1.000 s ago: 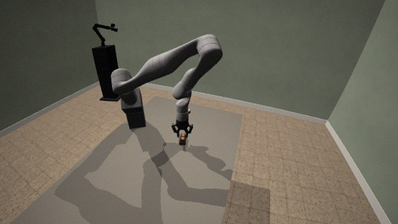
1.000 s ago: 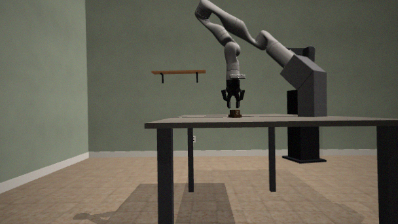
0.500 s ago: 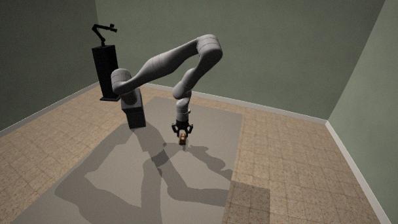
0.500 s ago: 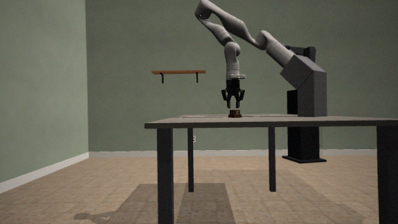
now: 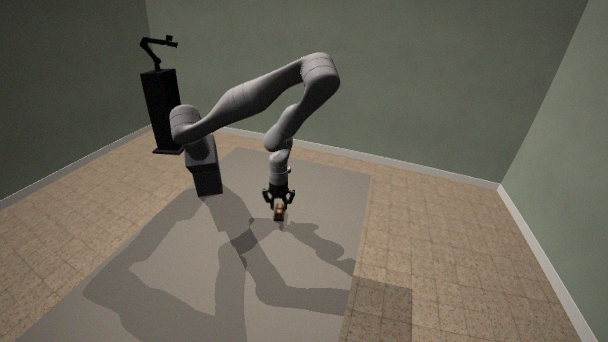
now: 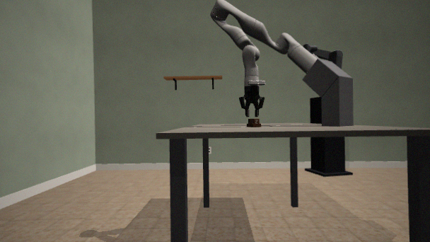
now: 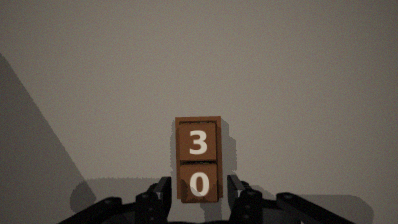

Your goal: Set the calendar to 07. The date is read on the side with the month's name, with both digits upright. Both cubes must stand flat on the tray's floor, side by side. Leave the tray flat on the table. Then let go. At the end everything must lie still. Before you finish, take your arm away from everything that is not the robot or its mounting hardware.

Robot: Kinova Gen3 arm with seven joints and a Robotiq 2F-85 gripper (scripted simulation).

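Observation:
A small brown tray (image 7: 198, 119) (image 5: 278, 219) (image 6: 254, 124) lies flat on the grey table (image 5: 325, 200) (image 6: 318, 131). Two brown cubes stand in it side by side. In the wrist view the far cube (image 7: 198, 142) shows a white 3 on top and the near cube (image 7: 199, 186) shows a white 0. The side with the month's name is not visible. My gripper (image 7: 199, 188) (image 5: 279, 202) (image 6: 252, 114) hangs just above the tray, pointing straight down. Its fingers are half spread, one on each side of the near cube, and hold nothing.
The arm's grey base (image 5: 205, 175) (image 6: 332, 95) stands on the table behind the tray. A black pedestal with a small arm (image 5: 161, 110) stands on the floor at the back. A wooden shelf (image 6: 192, 77) hangs on the far wall.

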